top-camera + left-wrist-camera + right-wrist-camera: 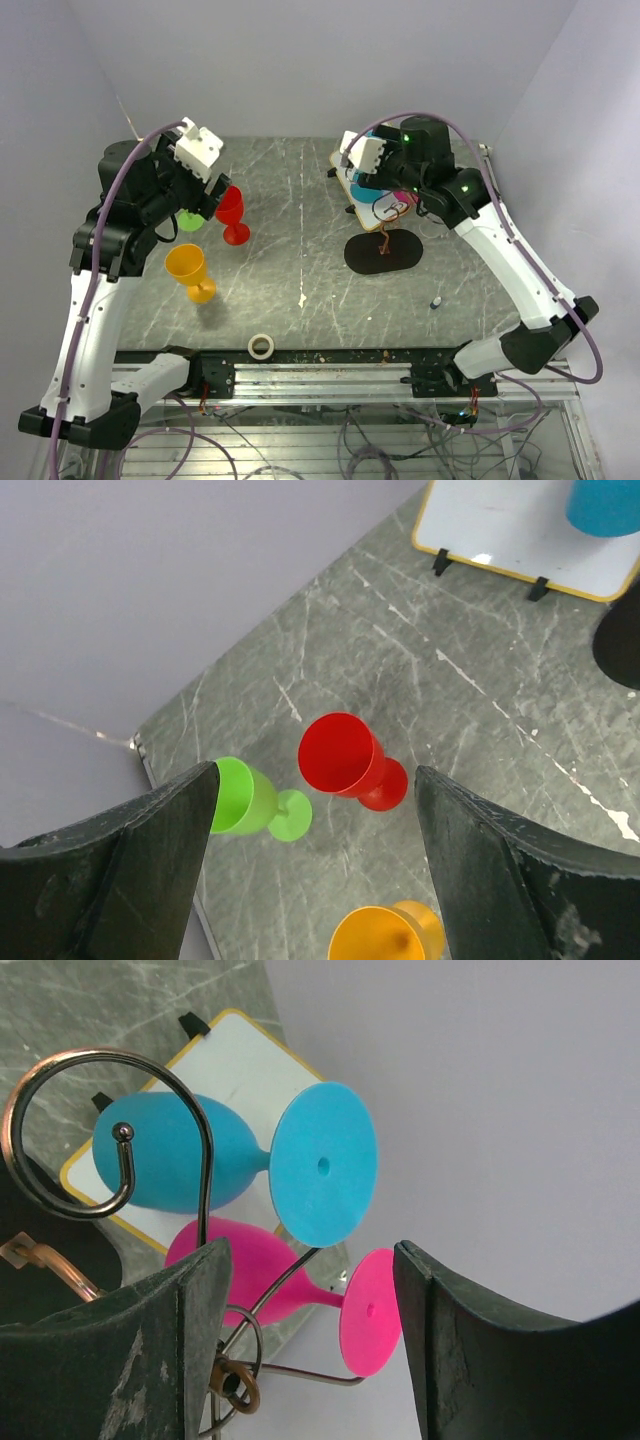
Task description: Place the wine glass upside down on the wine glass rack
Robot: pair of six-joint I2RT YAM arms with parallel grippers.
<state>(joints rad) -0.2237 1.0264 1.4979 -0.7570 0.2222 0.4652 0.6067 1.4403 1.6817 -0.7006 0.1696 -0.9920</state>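
Observation:
The wine glass rack point(383, 240) is a thin wire stand on a black oval base right of centre. Its scroll arms point(60, 1130) fill the right wrist view. A blue glass point(200, 1155) and a pink glass point(250, 1265) hang among the arms, feet towards the camera. My right gripper point(310, 1250) is open and empty just above them, also seen in the top view point(390, 200). A red glass point(345, 760), a green glass point(245, 798) and an orange glass point(385, 935) stand upright on the left. My left gripper point(315, 780) is open and empty above the red one point(230, 215).
A white board with a yellow rim point(352, 178) lies behind the rack, partly under the right arm. A tape roll point(261, 346) sits at the near edge. A small blue object point(436, 301) lies right of the rack base. Walls close in the back and both sides.

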